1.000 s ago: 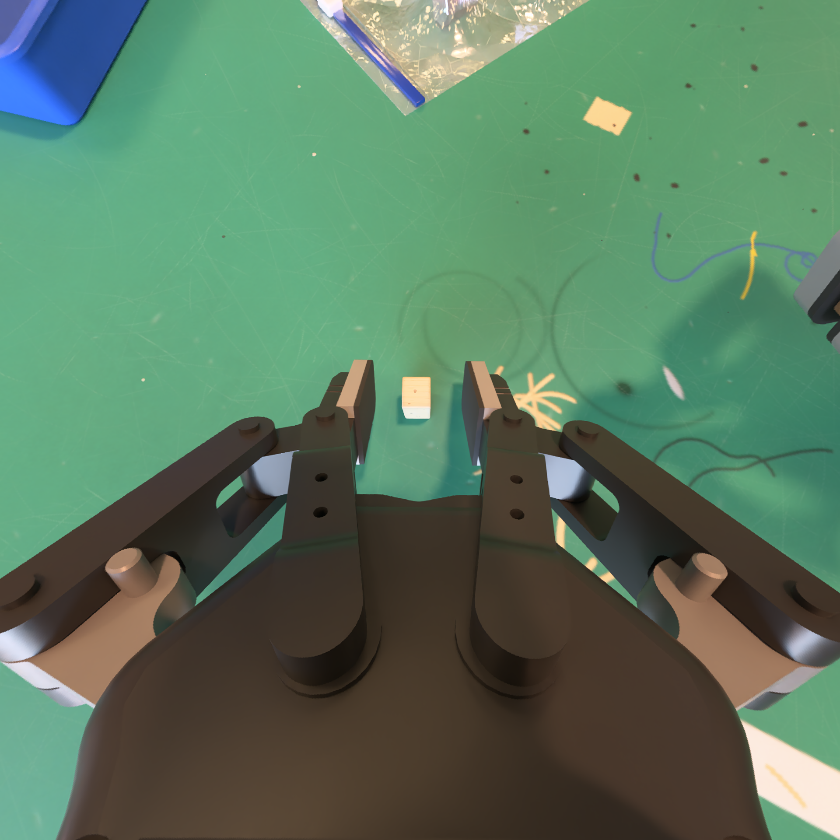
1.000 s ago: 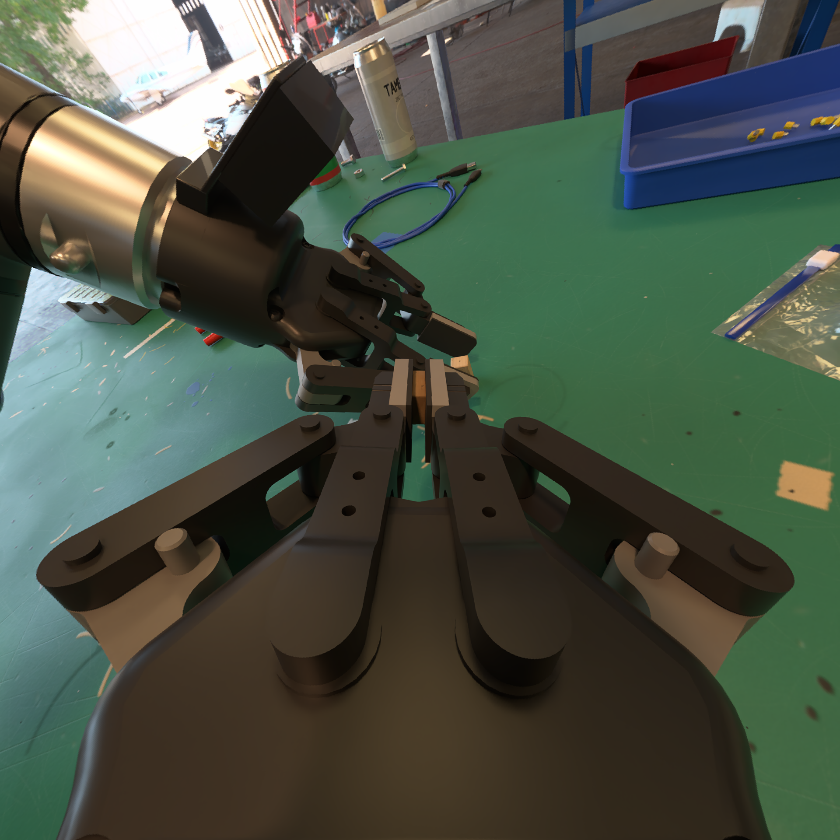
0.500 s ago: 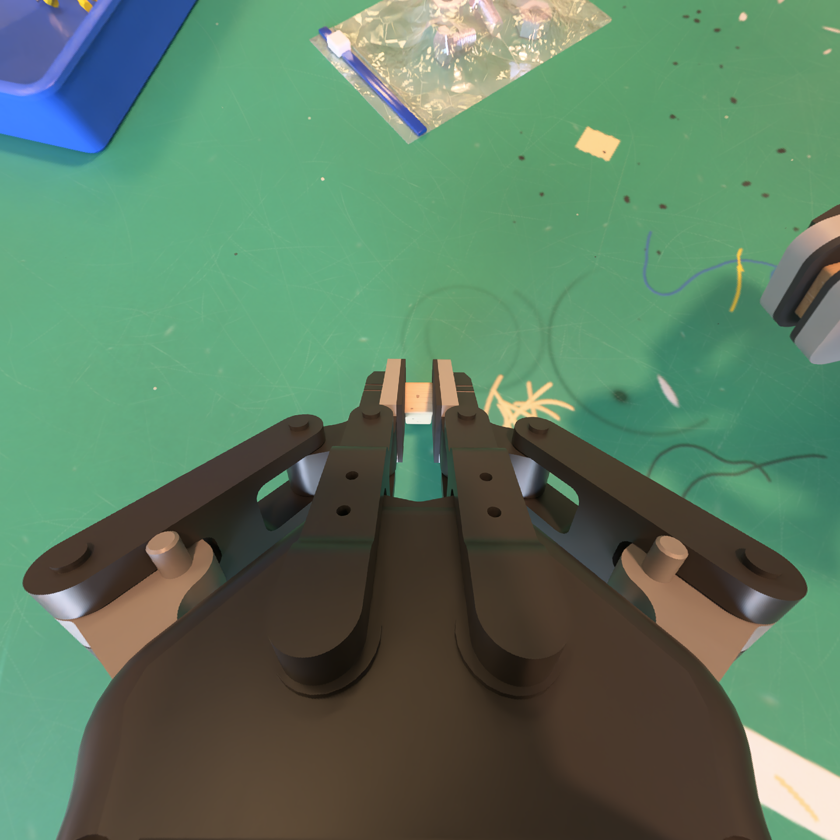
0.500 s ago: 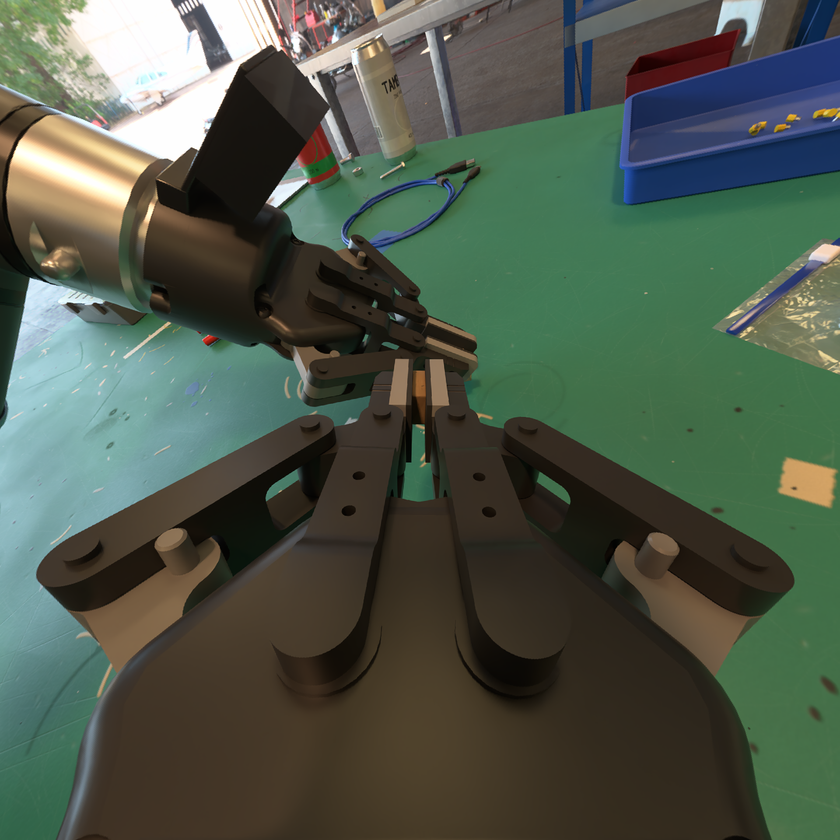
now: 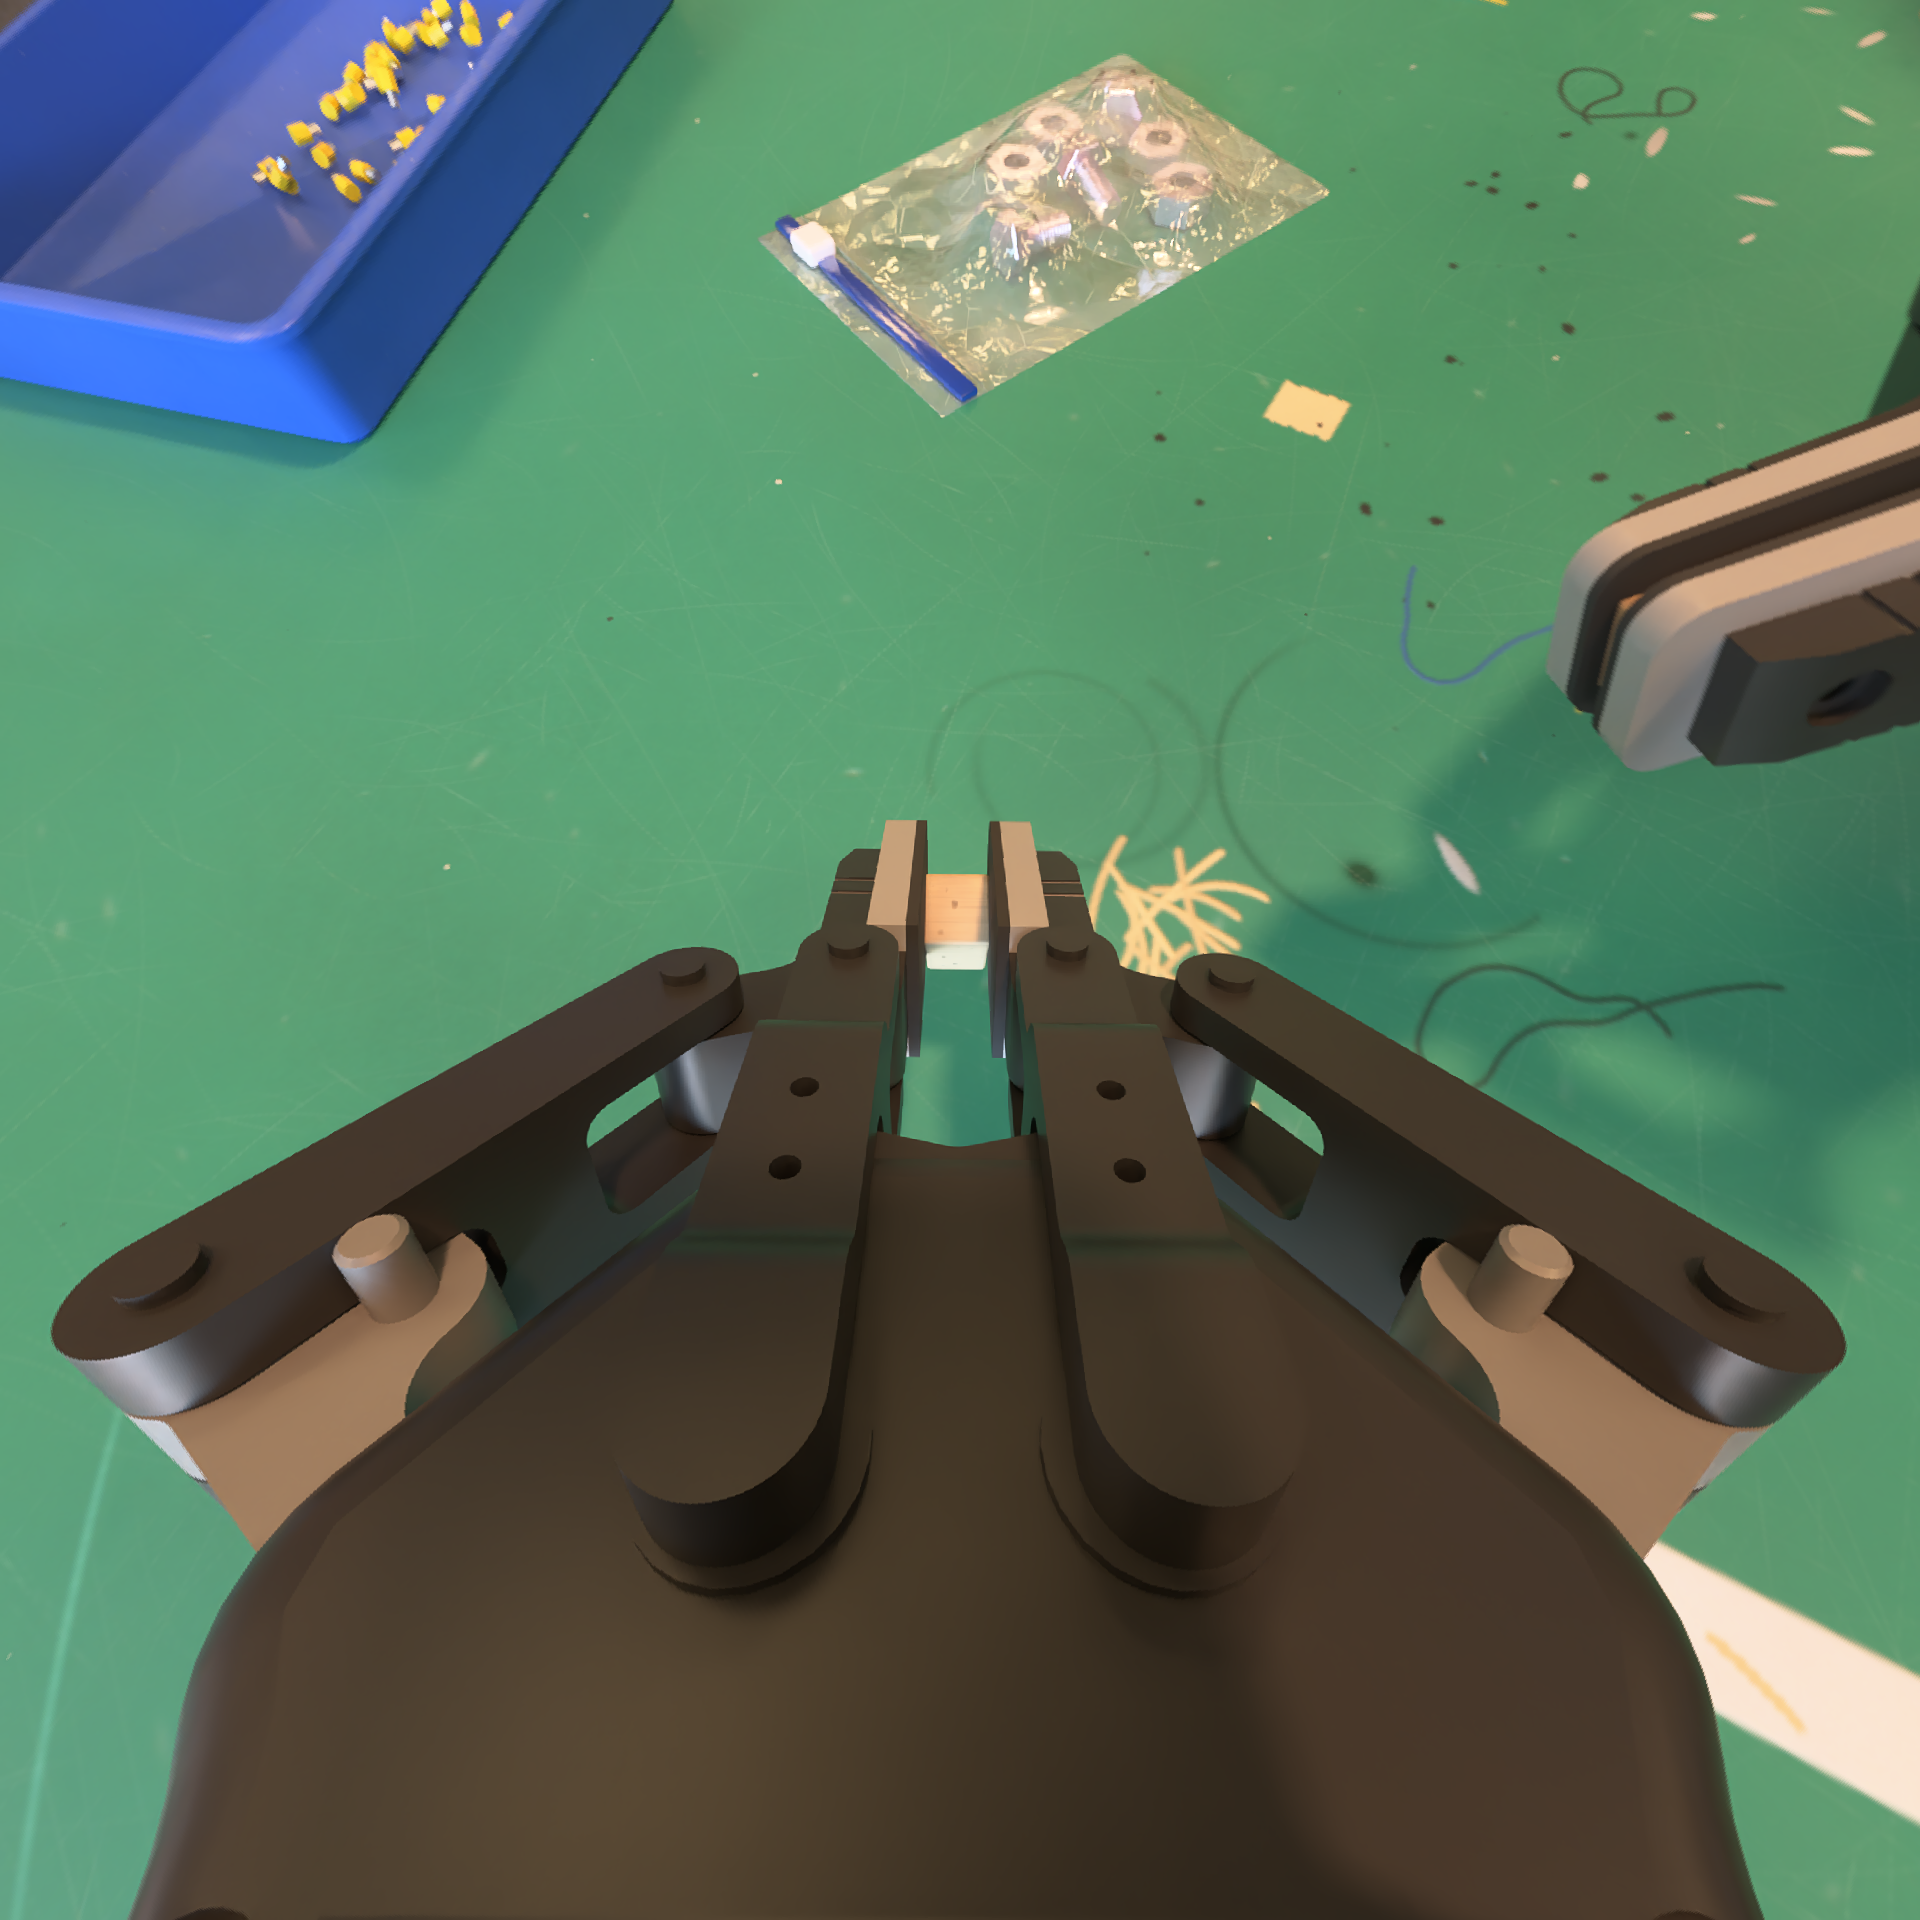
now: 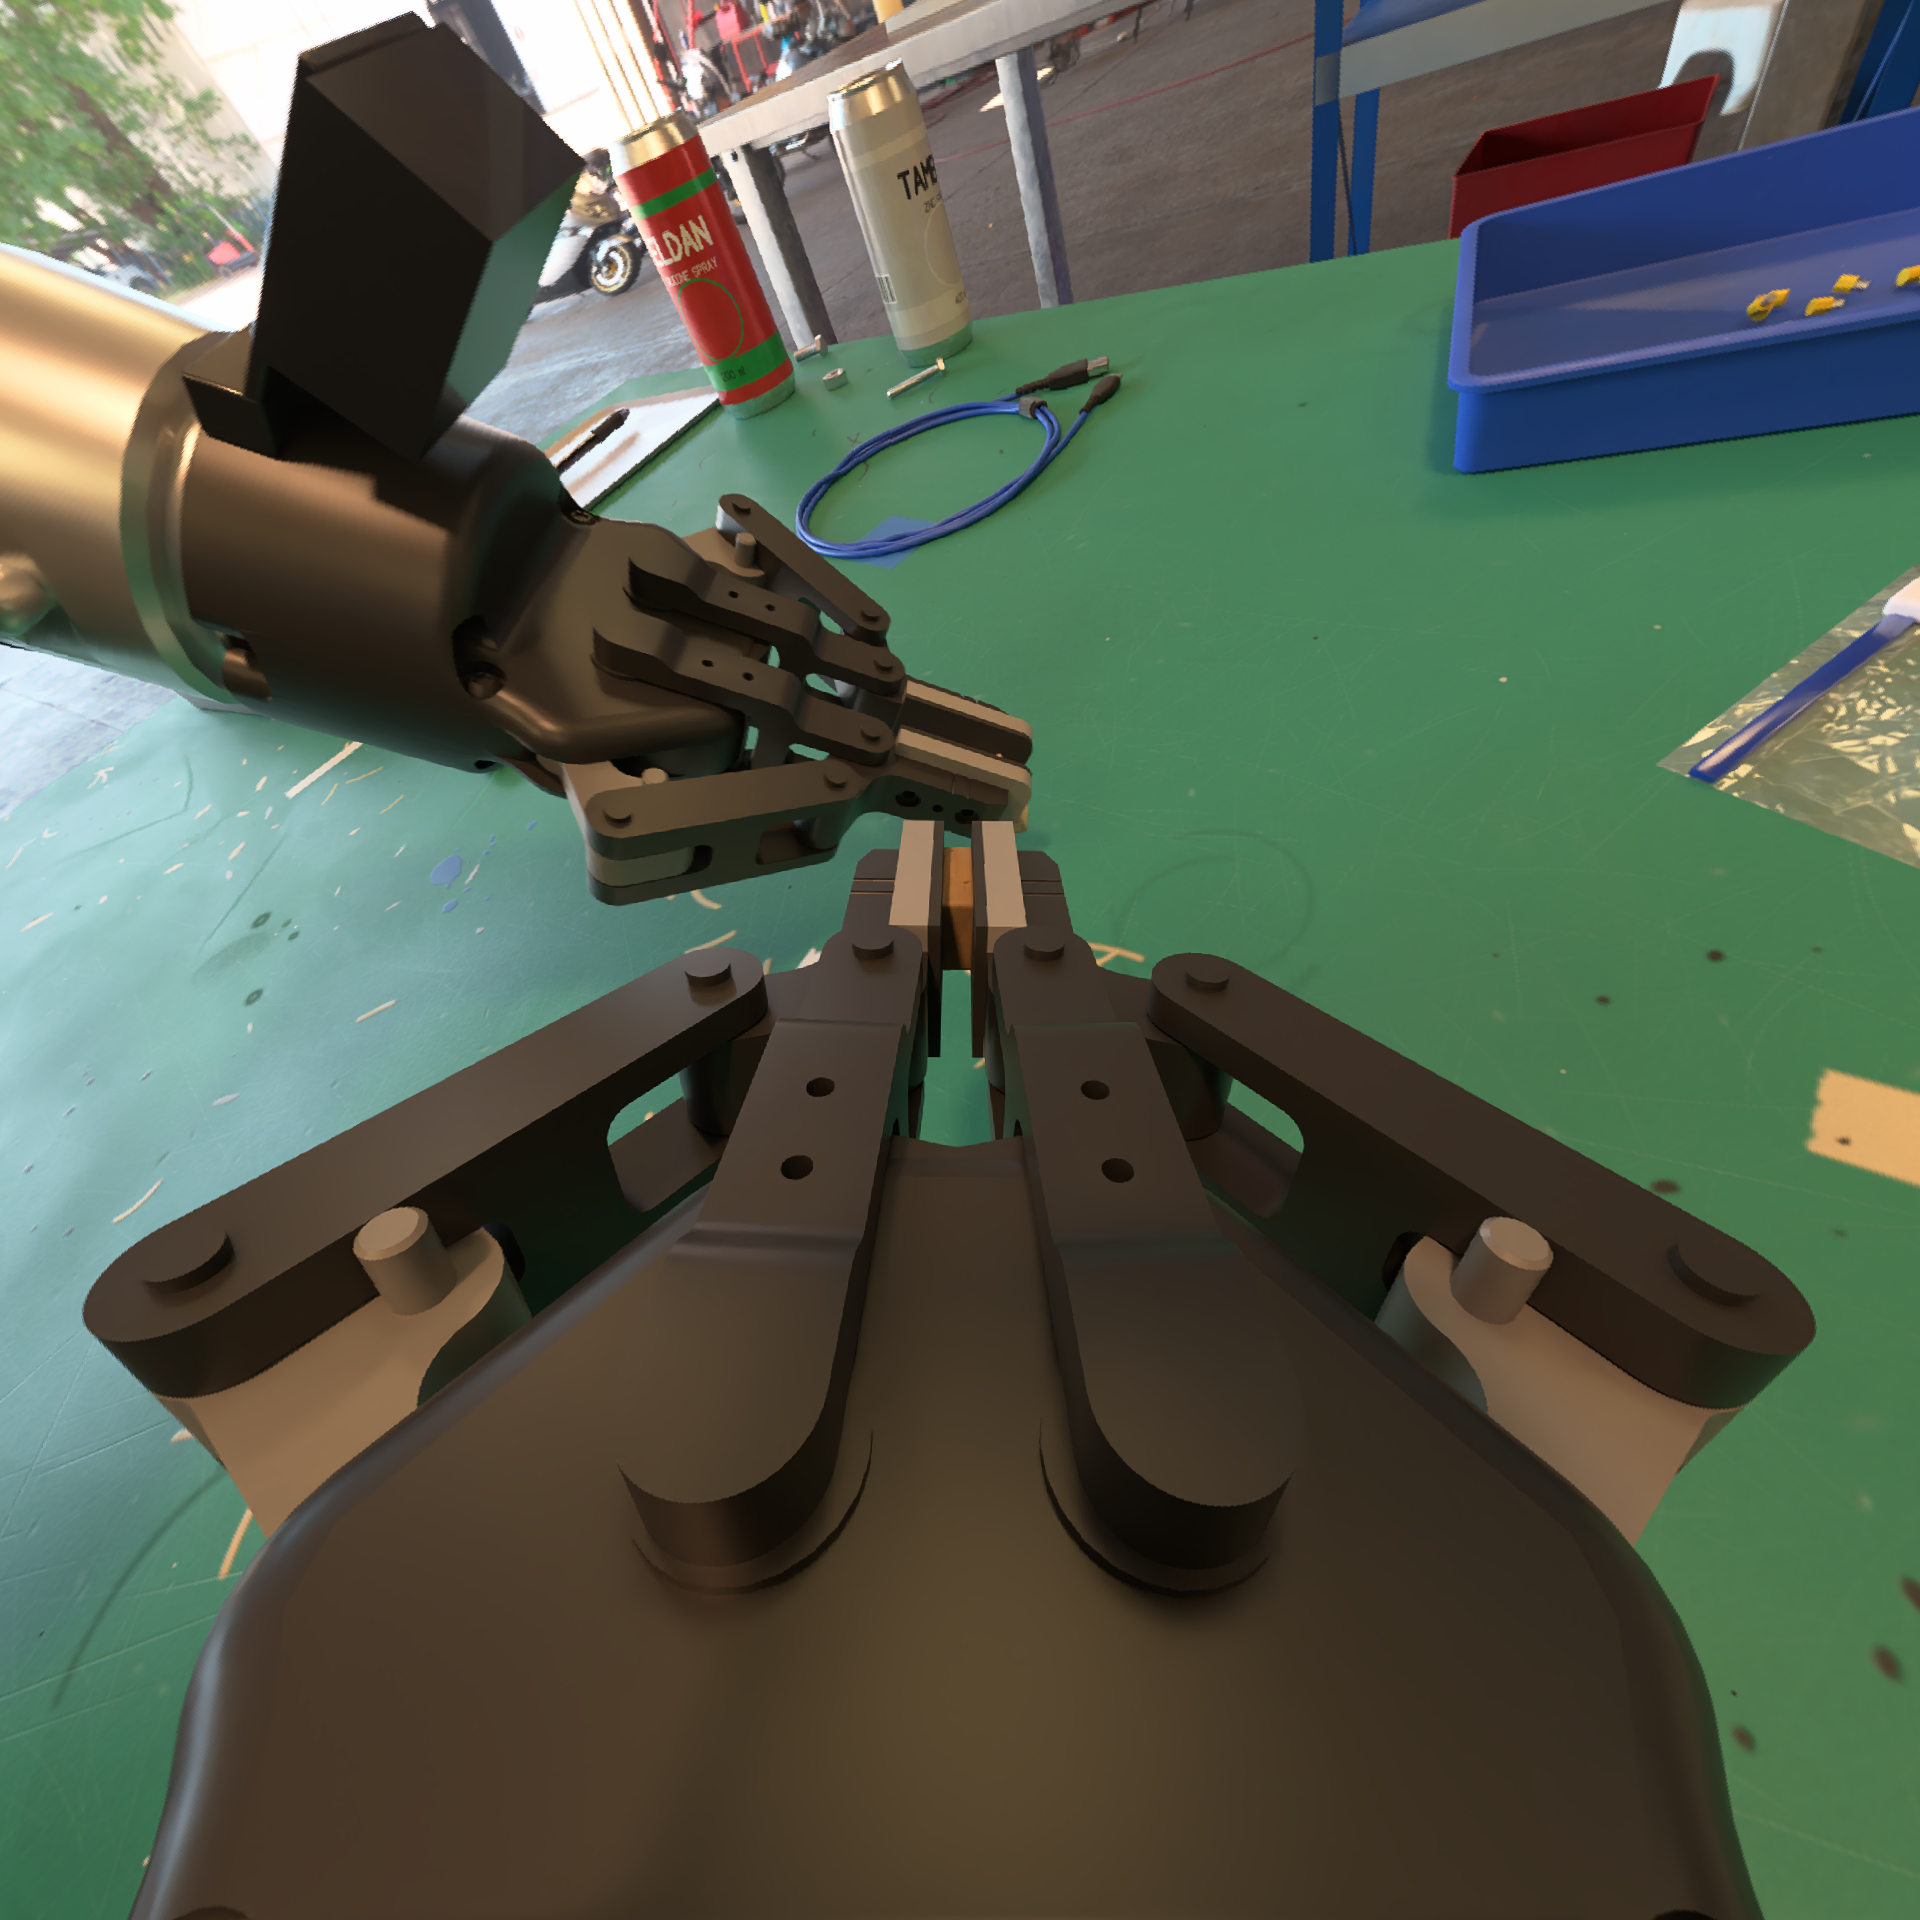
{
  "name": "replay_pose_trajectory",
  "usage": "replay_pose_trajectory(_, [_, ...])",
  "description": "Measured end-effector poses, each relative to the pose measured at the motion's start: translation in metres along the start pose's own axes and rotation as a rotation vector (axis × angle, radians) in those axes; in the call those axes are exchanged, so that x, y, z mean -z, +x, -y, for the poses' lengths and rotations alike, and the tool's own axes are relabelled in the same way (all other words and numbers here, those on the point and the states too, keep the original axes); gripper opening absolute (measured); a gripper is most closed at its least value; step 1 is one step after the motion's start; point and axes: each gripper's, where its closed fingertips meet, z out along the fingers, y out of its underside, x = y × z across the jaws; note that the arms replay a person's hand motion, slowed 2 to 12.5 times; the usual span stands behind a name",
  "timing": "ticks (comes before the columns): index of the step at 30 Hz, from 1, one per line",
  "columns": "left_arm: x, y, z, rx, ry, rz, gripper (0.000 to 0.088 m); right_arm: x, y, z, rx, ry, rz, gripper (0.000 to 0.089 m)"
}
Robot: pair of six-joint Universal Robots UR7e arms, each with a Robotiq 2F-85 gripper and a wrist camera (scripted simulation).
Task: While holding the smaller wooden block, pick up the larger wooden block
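Observation:
My left gripper (image 5: 956,862) is shut on the larger wooden block (image 5: 954,912), a pale cube held between the pads and lifted off the green table (image 5: 623,623). My right gripper (image 6: 961,862) is shut on the smaller wooden block (image 6: 961,914), a darker brown cube, and holds it above the table. In the right wrist view the left gripper (image 6: 977,764) hangs just beyond my right fingertips, and its block is hidden there. In the left wrist view the right gripper's fingers (image 5: 1662,644) enter from the right edge.
A blue tray (image 5: 260,322) with small yellow parts stands at the far left. A clear zip bag (image 5: 1039,229) of metal nuts lies ahead. In the right wrist view, two cans (image 6: 707,281) and a blue cable (image 6: 935,478) are at the far edge.
My left gripper closed on the larger block, which stood on the table between open fingers, then rose with it. My right gripper kept its hold on the smaller block.

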Motion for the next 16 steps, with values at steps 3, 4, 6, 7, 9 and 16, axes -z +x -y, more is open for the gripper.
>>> replay_pose_trajectory(3, [0.009, 0.000, -0.001, -0.007, 0.014, 0.007, 0.0104, -0.001, -0.003, 0.000, 0.006, -0.002, 0.008, 0.0046])
replay_pose_trajectory(4, [0.013, 0.000, -0.002, -0.009, 0.018, 0.011, 0.0103, -0.001, -0.004, -0.001, 0.009, -0.003, 0.013, 0.0046])
replay_pose_trajectory(6, [0.020, 0.000, -0.005, -0.014, 0.024, 0.017, 0.0103, -0.002, -0.007, -0.001, 0.014, -0.005, 0.023, 0.0046])
replay_pose_trajectory(7, [0.024, 0.000, -0.006, -0.016, 0.027, 0.019, 0.0103, -0.002, -0.008, -0.001, 0.018, -0.005, 0.029, 0.0046])
replay_pose_trajectory(9, [0.032, 0.001, -0.010, -0.020, 0.031, 0.024, 0.0103, -0.003, -0.012, -0.001, 0.026, -0.007, 0.042, 0.0046])
replay_pose_trajectory(16, [0.063, 0.001, -0.030, -0.027, 0.038, 0.065, 0.0104, -0.008, -0.031, -0.006, 0.074, -0.037, 0.108, 0.0046])
